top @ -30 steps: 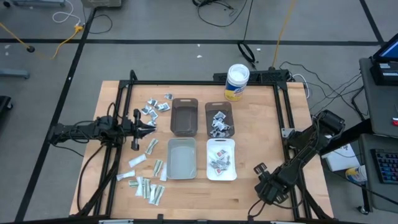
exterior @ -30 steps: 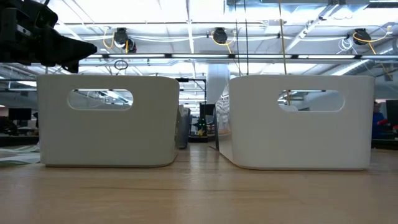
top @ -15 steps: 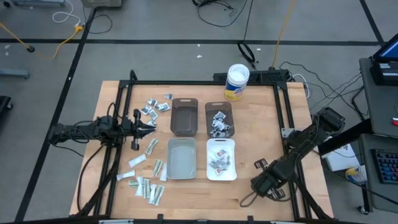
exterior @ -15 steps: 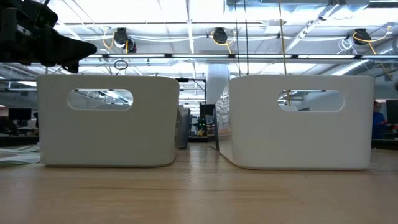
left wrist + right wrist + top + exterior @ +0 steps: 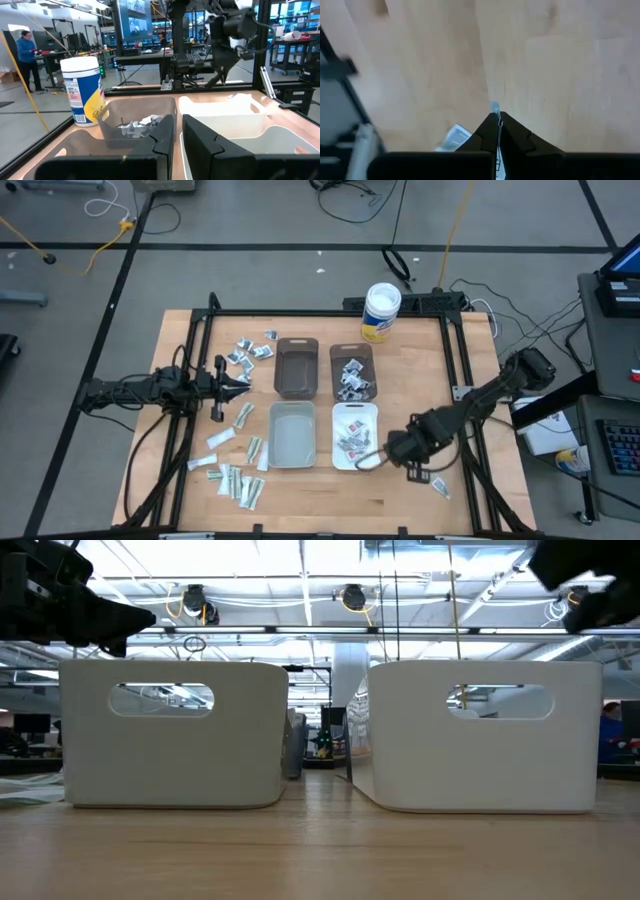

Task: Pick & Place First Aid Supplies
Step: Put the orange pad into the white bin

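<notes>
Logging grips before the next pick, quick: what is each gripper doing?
Left gripper: slightly open, nothing visibly held.
Right gripper: shut; whether it pinches a packet cannot be told.

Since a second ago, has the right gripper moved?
Yes. In the high view the right gripper has swung from the table's near right corner toward the white bin, now beside its near right corner, fingers shut.

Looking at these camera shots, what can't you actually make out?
- Low view: the two pale bins wall off their contents and the table behind.
- Right wrist view: what the shut right claw pinches, only a sliver shows.
- High view: packets too small to read.
</notes>
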`<action>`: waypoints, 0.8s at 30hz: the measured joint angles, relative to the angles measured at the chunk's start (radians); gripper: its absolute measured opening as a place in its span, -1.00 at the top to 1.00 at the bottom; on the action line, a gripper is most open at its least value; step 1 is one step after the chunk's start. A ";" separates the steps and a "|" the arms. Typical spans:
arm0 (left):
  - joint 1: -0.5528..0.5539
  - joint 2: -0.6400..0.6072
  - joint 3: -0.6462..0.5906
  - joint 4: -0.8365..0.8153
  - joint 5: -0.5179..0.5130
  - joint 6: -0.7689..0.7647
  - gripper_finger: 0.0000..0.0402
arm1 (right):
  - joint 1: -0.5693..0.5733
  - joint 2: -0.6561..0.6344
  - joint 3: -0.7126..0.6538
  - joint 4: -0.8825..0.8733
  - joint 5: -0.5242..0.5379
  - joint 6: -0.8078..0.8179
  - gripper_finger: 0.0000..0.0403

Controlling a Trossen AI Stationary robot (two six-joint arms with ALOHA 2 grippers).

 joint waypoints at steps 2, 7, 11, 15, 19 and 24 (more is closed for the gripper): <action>0.000 0.000 0.000 0.000 0.000 0.000 0.77 | -0.040 0.004 0.037 -0.027 0.007 0.048 1.00; 0.000 0.000 0.000 0.000 0.000 0.000 0.77 | -0.146 0.045 0.140 -0.075 0.064 0.064 1.00; 0.000 0.000 0.000 0.000 0.000 0.000 0.77 | -0.216 0.125 0.240 -0.075 0.078 -0.029 1.00; 0.000 0.000 0.000 0.000 0.000 0.000 0.77 | -0.270 0.220 0.339 -0.076 0.077 -0.114 1.00; 0.000 0.000 0.000 0.000 0.000 0.000 0.77 | -0.315 0.315 0.445 -0.088 0.075 -0.169 1.00; 0.000 0.000 0.000 0.000 0.000 0.000 0.77 | -0.340 0.383 0.498 -0.049 0.078 -0.212 1.00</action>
